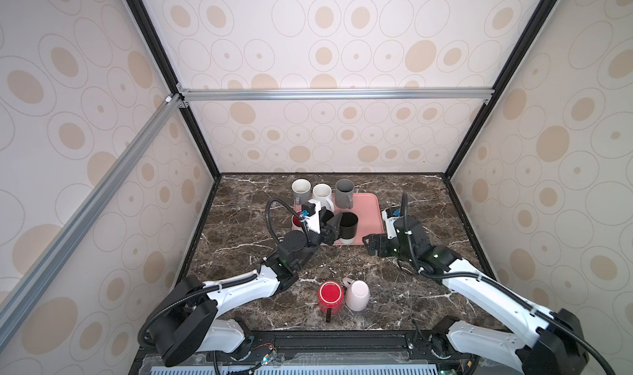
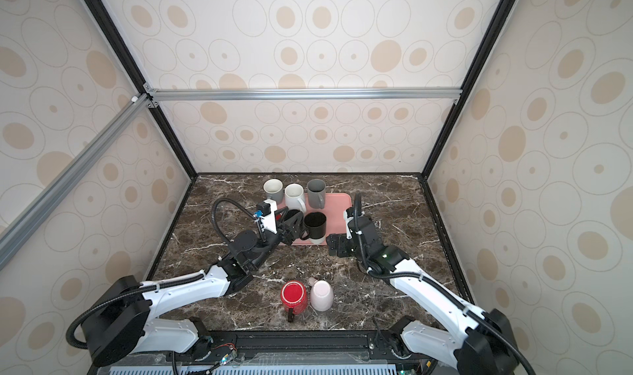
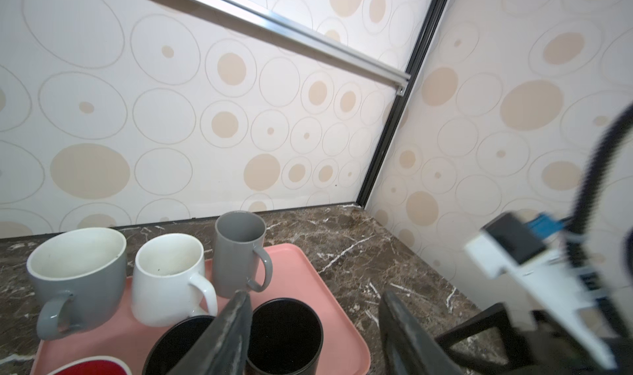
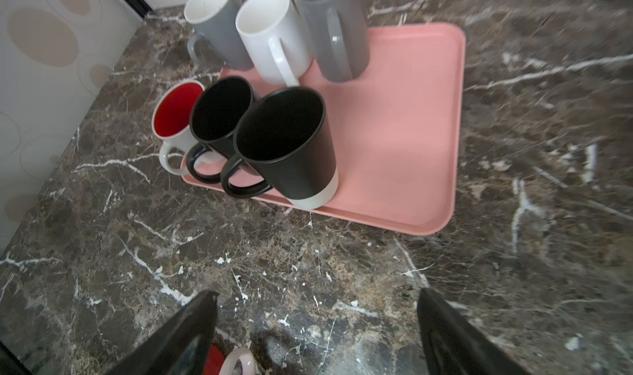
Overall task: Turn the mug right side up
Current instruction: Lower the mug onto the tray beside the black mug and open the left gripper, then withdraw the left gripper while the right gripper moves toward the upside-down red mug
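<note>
Lab test booth: aluminium frame (image 1: 335,94), wallpapered panels (image 1: 342,30)

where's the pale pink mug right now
In both top views the pale pink mug sits on the marble table near its front edge, just right of the red mug, well in front of the pink tray.

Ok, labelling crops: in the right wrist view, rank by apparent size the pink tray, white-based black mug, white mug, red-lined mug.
1. pink tray
2. white-based black mug, nearest the camera
3. white mug
4. red-lined mug, partly hidden, so unsure
</note>
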